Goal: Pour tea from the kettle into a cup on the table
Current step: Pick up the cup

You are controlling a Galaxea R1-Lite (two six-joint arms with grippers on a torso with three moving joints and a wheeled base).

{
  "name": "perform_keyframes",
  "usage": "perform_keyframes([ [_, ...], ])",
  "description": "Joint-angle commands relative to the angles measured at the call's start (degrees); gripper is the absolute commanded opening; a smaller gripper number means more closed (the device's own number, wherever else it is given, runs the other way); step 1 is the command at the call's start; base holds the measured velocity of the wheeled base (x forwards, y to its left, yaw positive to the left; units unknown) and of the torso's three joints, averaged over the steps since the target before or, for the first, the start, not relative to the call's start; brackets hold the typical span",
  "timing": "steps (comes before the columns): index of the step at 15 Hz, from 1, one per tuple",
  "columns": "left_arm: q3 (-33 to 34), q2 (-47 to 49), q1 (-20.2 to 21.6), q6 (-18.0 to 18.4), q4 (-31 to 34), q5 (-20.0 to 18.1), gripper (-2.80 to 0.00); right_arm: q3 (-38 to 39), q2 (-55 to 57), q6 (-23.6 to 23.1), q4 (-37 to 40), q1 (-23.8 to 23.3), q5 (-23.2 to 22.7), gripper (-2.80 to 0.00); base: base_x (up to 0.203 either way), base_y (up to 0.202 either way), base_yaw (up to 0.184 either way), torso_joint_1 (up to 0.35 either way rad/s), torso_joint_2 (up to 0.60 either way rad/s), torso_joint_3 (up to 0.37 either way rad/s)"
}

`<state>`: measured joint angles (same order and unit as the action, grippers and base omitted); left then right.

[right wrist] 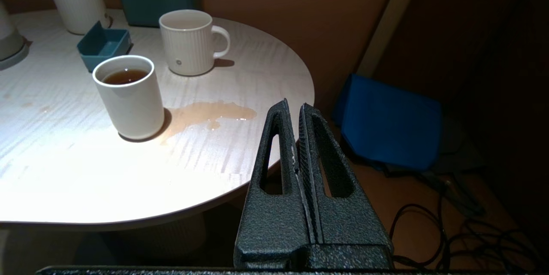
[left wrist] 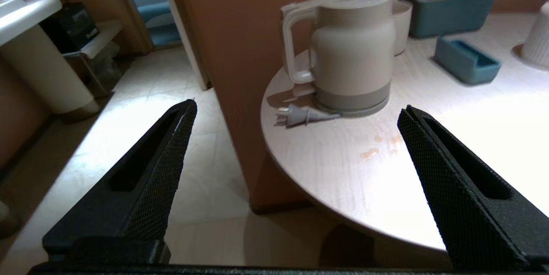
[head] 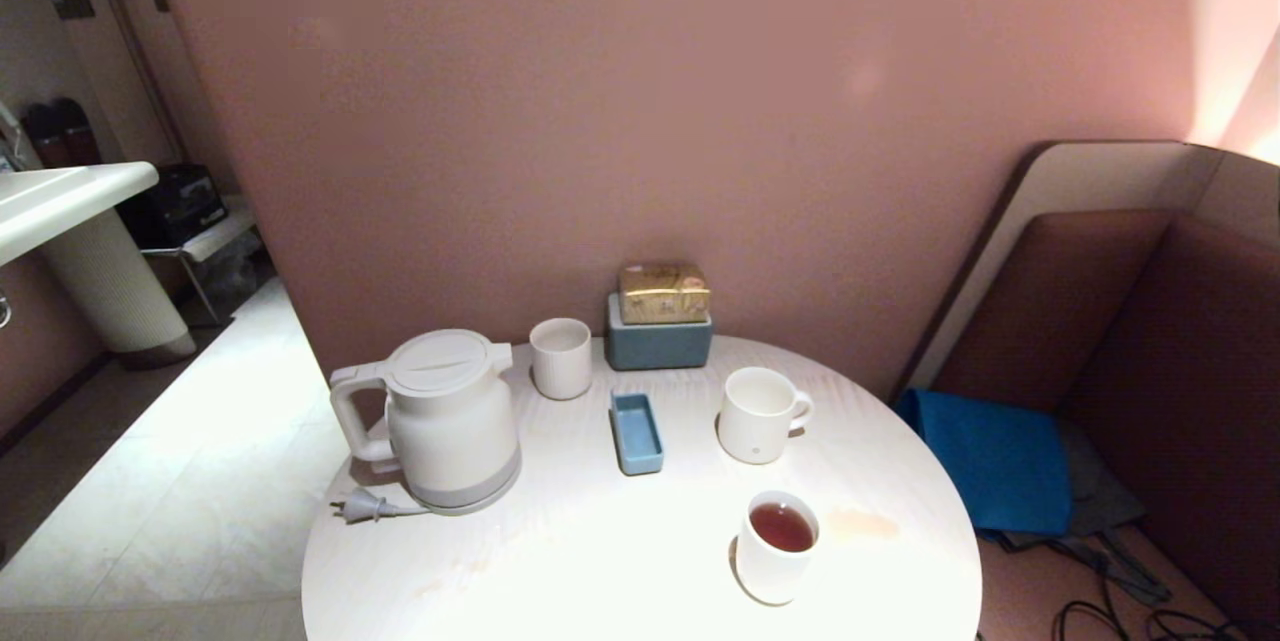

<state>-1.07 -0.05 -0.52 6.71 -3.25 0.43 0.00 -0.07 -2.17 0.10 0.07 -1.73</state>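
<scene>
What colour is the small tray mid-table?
Blue; the small rectangular plastic tray shows best in the head view.

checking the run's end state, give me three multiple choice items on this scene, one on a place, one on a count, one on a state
1. Where does the kettle stand on the table?
A. at its left edge
B. at its centre
C. on the blue box

2. How many white drinking vessels are on the table?
A. two
B. three
C. five

3. What is the state of the cup?
A. empty
B. tipped over
C. holding tea

Answers: 1 A, the kettle's handle reaches over the left rim. 2 B, the cup, a mug and a ribbed cup. 3 C, reddish-brown liquid shows inside the upright cup.
</scene>
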Motion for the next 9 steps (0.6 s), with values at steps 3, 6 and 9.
perform_keyframes([
  [3, 1.1, 0.1, 0.0, -3.0, 1.4, -0.3, 0.0, 0.0, 0.1, 0.0, 0.0, 0.0, 0.0, -2.8, 0.0, 0.0, 0.0, 0.0, 0.0, 0.0],
  [6, 1.1, 0.1, 0.0, -6.8, 1.7, -0.3, 0.0, 0.0, 0.1, 0.0, 0.0, 0.0, 0.0, -2.8, 0.0, 0.0, 0.0, 0.0, 0.0, 0.0],
  [9, 1.1, 0.1, 0.0, -6.8, 1.7, -0.2, 0.0, 0.0, 0.1, 0.0, 0.0, 0.0, 0.0, -2.8, 0.0, 0.0, 0.0, 0.0, 0.0, 0.0],
])
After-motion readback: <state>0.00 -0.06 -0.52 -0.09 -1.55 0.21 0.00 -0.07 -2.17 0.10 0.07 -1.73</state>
